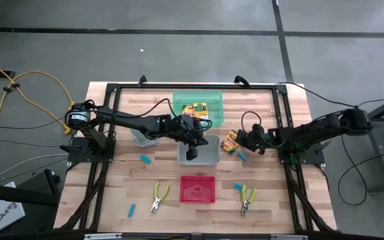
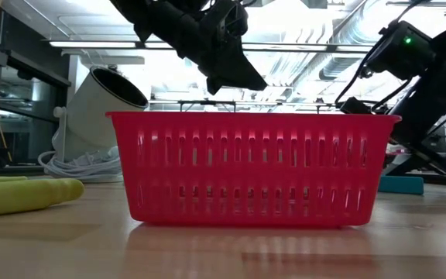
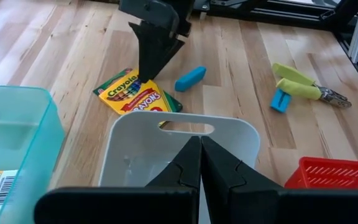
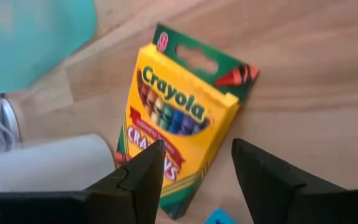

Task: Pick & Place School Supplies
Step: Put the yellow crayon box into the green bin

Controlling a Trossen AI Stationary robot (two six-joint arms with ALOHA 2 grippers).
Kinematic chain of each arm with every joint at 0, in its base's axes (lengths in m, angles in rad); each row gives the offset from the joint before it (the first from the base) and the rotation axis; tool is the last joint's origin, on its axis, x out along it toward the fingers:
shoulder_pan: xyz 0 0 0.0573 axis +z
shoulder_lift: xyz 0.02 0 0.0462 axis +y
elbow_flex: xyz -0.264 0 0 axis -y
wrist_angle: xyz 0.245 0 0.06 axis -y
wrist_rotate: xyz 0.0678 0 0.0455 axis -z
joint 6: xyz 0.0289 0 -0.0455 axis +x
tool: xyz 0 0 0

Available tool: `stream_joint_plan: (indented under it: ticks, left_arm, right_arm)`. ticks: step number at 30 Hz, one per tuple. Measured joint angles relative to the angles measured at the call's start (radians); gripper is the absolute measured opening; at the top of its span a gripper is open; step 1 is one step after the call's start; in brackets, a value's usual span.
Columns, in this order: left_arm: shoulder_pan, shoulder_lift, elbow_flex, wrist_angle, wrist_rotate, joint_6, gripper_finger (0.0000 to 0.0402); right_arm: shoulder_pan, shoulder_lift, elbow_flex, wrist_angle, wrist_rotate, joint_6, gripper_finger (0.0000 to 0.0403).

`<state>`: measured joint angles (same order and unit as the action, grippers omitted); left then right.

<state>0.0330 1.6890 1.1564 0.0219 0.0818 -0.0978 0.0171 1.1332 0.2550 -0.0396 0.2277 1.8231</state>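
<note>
The crayon box (image 4: 182, 127) just beside the grey tray (image 1: 199, 152) reads "Crayola"; the right end effector (image 4: 197, 174) hangs over it, fingers apart, holding nothing. A second crayon box (image 1: 200, 110) lies in the green tray (image 1: 217, 107). The left end effector (image 3: 199, 163) is closed and empty above the grey tray. Two pliers (image 1: 159, 197) lie on the bench (image 1: 122, 193) flanking the red tray (image 1: 198, 189), with several blue pieces (image 1: 145, 159), some hard to make out

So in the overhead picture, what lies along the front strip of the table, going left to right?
Light-blue piece → pliers with yellow-green handles → red tray → second light-blue piece → second pliers.
</note>
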Motion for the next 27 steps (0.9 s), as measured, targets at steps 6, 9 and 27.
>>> stream_joint_plan:
  ticks: [6,9,27]
  left_arm:
    - [0.0,0.0,0.0,0.0,0.0,0.0,0.0001]
    - [0.0,0.0,0.0,0.0,0.0,0.0,0.0001]
    - [-0.003,0.0,0.0,0.0,0.0,0.003,0.0001]
  right_arm:
    - [0.008,0.029,0.002,0.009,0.021,0.017,0.0184]
    - [0.008,0.061,0.003,0.045,0.029,0.017,0.0184]
    - [0.007,0.131,0.006,0.067,0.07,0.014,0.0184]
